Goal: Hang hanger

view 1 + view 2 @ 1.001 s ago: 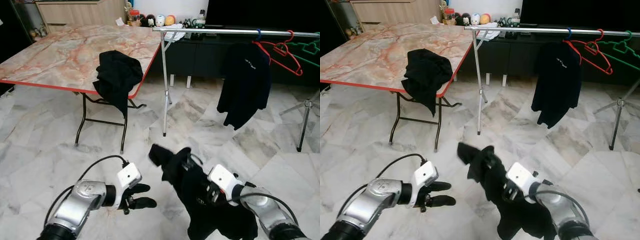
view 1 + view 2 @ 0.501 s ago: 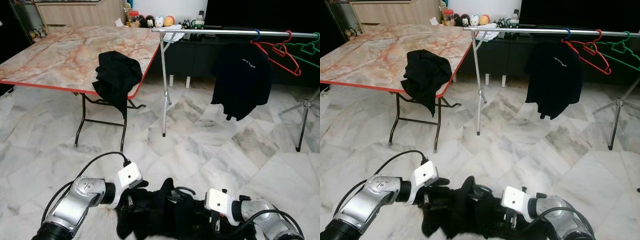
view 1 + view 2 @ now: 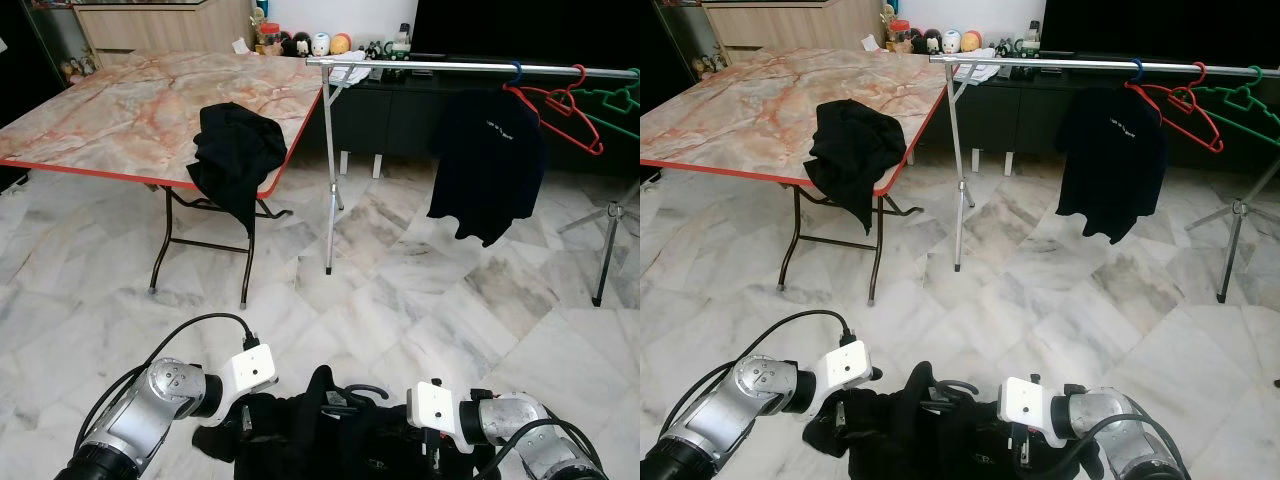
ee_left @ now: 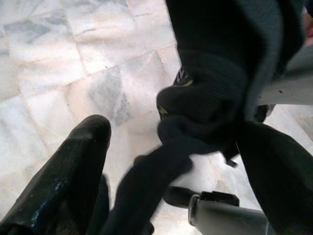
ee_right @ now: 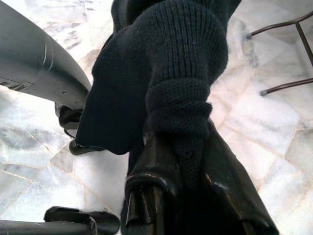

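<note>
Black knitted garment (image 3: 330, 440) on a black hanger (image 3: 350, 395) is bunched low over the marble floor (image 3: 420, 290) between both arms. Right claw (image 5: 176, 181) clamps its fabric; left claw (image 4: 146, 186) is spread, cloth between its fingers (image 4: 63, 181).

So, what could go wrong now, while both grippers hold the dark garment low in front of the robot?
The black garment is bunched between the left gripper and the right gripper, so a loose fold may slip out. It hangs near the marble floor and could drag. The rail stands far ahead, so carrying it there may tangle it.
</note>
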Controlling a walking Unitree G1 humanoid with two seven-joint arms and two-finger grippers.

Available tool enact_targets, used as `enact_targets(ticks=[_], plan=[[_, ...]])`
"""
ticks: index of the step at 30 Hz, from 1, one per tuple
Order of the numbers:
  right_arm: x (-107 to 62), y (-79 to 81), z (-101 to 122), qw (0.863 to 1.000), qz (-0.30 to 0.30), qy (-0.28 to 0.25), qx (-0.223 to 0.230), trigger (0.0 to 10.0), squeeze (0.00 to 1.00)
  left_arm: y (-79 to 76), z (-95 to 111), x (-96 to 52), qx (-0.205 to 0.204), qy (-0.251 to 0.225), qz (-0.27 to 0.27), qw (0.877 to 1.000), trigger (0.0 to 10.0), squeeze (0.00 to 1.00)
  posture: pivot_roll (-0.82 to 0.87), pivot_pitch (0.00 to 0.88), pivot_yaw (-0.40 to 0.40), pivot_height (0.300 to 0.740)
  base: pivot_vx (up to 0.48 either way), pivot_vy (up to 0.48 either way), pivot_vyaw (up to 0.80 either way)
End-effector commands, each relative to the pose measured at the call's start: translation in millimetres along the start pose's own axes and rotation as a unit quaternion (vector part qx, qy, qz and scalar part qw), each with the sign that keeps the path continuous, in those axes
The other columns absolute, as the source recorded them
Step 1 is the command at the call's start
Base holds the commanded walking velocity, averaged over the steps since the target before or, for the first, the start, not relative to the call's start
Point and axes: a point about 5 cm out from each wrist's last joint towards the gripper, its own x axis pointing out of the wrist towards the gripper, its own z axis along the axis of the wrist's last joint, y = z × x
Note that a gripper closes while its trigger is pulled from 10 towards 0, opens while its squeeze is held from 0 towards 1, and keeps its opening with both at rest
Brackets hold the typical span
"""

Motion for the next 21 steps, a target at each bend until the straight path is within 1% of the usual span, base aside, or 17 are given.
enact_targets(ticks=[1, 2, 4, 7, 10, 12, 15, 17, 18, 19, 21], plan=[[-2.6, -3.6, 7, 1.000, -0.010, -0.025, -0.015, 10.0, 0.00, 3.2, 1, -0.6, 0.001, -0.005, 0.004, 1.000, 10.0, 0.00, 0.00, 0.092, 0.017, 0.740, 0.000, 0.000, 0.00], [-2.6, -3.8, 8, 0.999, -0.009, -0.028, -0.014, 10.0, 0.00, 3.3, 1, 0.1, 0.000, -0.007, 0.003, 1.000, 10.0, 0.00, 0.00, 0.094, 0.016, 0.740, 0.000, 0.000, 0.00], [-0.3, -4.9, 11, 0.999, -0.009, -0.041, -0.013, 10.0, 0.00, -0.4, 9, 5.1, -0.001, -0.031, -0.014, 0.999, 10.0, 0.00, 0.00, 0.094, 0.016, 0.740, 0.000, 0.000, 0.00], [1.7, -4.9, 13, 0.999, -0.008, -0.044, -0.014, 10.0, 0.00, -2.1, 14, 7.0, -0.005, -0.047, -0.020, 0.999, 10.0, 0.00, 0.00, 0.095, 0.016, 0.740, 0.000, 0.000, 0.00], [5.4, -4.8, 16, 0.999, -0.006, -0.051, -0.014, 10.0, 0.00, -3.5, 20, 7.6, -0.011, -0.071, -0.030, 0.997, 10.0, 0.00, 0.00, 0.096, 0.017, 0.740, 0.000, 0.000, 0.00], [5.4, -4.8, 16, 0.999, -0.006, -0.051, -0.014, 10.0, 0.00, -3.5, 20, 7.6, -0.011, -0.071, -0.030, 0.997, 10.0, 0.00, 0.00, 0.096, 0.017, 0.740, 0.000, 0.000, 0.00], [9.7, -6.3, 17, 0.999, -0.013, -0.050, -0.013, 10.0, 0.00, -5.4, 26, 5.7, -0.020, -0.100, -0.050, 0.993, 10.0, 0.00, 0.00, 0.096, 0.017, 0.740, 0.000, 0.000, 0.00], [11.6, -5.2, 16, 0.999, -0.011, -0.043, -0.018, 10.0, 0.00, -5.9, 27, 5.7, -0.022, -0.102, -0.055, 0.993, 10.0, 0.00, 0.00, 0.096, 0.017, 0.740, 0.000, 0.000, 0.00], [12.9, -4.7, 17, 0.999, -0.009, -0.047, -0.018, 10.0, 0.00, -6.0, 25, 6.3, -0.020, -0.097, -0.056, 0.993, 9.6, 0.00, 0.00, 0.096, 0.017, 0.740, 0.000, 0.000, 0.00], [13.8, -4.4, 18, 0.999, -0.008, -0.051, -0.018, 10.0, 0.00, -6.1, 25, 6.7, -0.019, -0.094, -0.055, 0.994, 9.6, 0.00, 0.00, 0.096, 0.017, 0.740, 0.000, 0.000, 0.00], [15.8, -5.7, 23, 0.998, -0.009, -0.067, -0.016, 10.0, 0.00, -6.2, 24, 7.9, -0.020, -0.092, -0.053, 0.994, 9.1, 0.00, 0.00, 0.096, 0.017, 0.740, 0.000, 0.000, 0.00]])
